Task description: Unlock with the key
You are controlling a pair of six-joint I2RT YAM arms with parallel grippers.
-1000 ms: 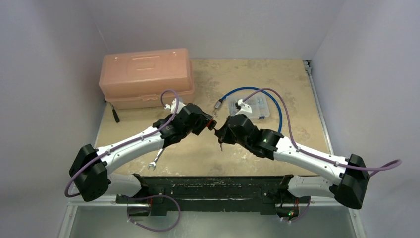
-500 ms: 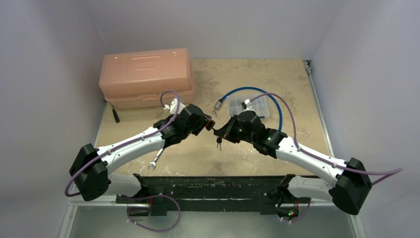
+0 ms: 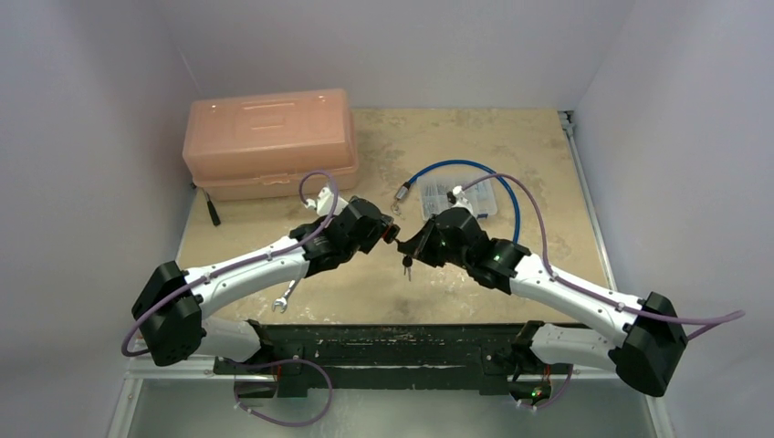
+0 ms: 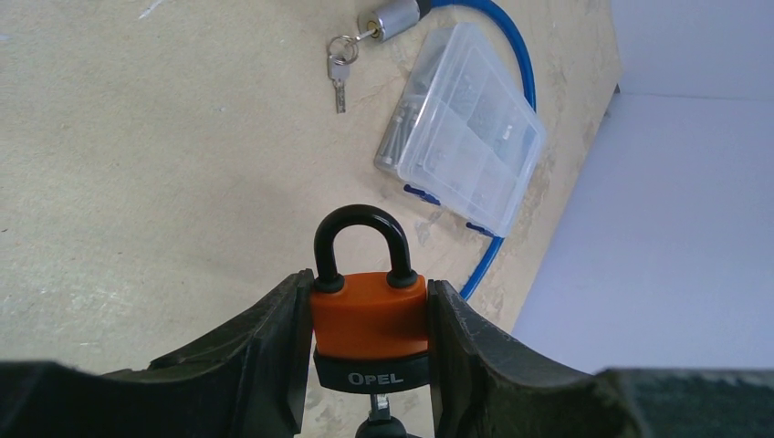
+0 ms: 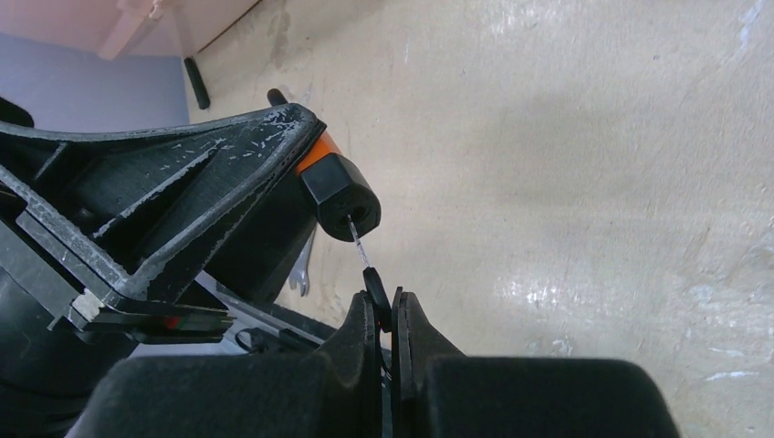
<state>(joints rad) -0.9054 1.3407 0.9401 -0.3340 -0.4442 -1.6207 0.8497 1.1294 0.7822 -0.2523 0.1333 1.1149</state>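
Observation:
An orange padlock [image 4: 370, 324] with a black shackle and a black base is clamped between my left gripper's [image 4: 369, 285] fingers, shackle pointing away from the wrist. In the top view the left gripper [image 3: 383, 230] and right gripper [image 3: 402, 245] meet nose to nose above the table's middle. The right gripper [image 5: 384, 308] is shut on the black head of the key [image 5: 375, 294]. Its metal blade reaches up into the padlock's black base [image 5: 342, 193]. A second small key [image 3: 407, 265] dangles below the right gripper.
A pink toolbox [image 3: 267, 141] stands at the back left, with a black-handled tool [image 3: 213, 212] in front of it. A blue cable lock [image 4: 511, 36] with its keys [image 4: 339, 71] curls round a clear plastic parts box [image 4: 465, 128]. A wrench [image 3: 287, 294] lies near the front edge.
The right wrist has rolled and its forearm has shifted while the key stays at the padlock. The left arm has edged slightly right. Both grips are unchanged.

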